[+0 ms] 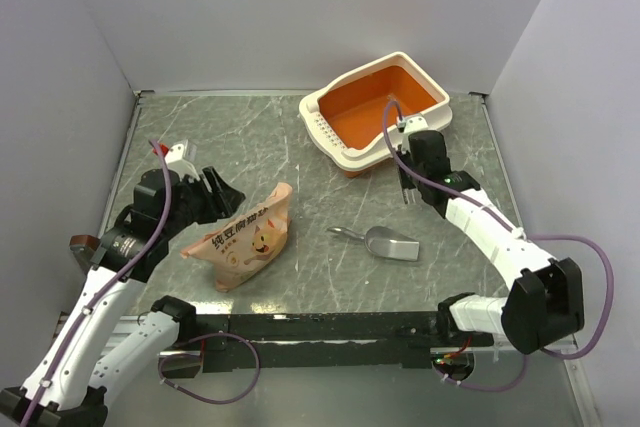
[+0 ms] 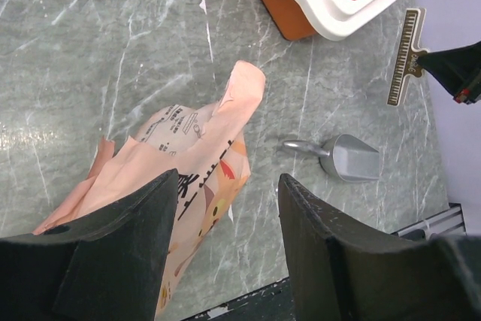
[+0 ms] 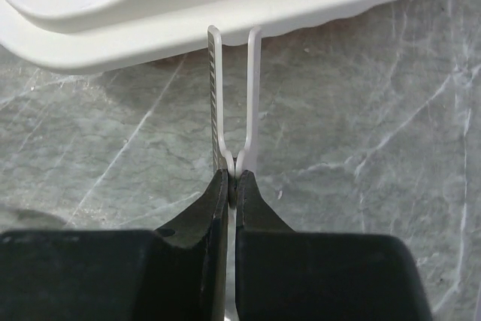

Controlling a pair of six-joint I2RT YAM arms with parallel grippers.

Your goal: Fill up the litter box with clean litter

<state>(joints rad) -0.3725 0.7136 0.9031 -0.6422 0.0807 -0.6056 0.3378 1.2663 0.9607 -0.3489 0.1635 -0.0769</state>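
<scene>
Litter box [image 1: 322, 129] is set at the far right of the table [image 1: 200, 137], slightly askew, with its slotted rim end turned left. Its orange inside is seen bare, and no clean litter is noted anywhere in view. A pink-orange printed bag [image 1: 245, 237] stands upright at near left-centre; which end is open cannot be told. A metal scoop [image 1: 390, 242] is laid to the right of the bag, untouched.

Right gripper [image 3: 233, 178]: pressed together on the tail of a white toothed clip [image 3: 254, 95], which is held just near of the box's rim and appears apart from it.

Left gripper [image 2: 229, 186]: jaws spread, nothing held, hung above the left side of the bag.

Step judged: the bag is being readied and filling is not yet begun.

Next move, as judged: the clip is to be set down away from the box, then the bag taken by the left gripper, carried over the box and tipped mouth-down. A firm hold on the limp paper is called for, lest granules be spilled on the table.
</scene>
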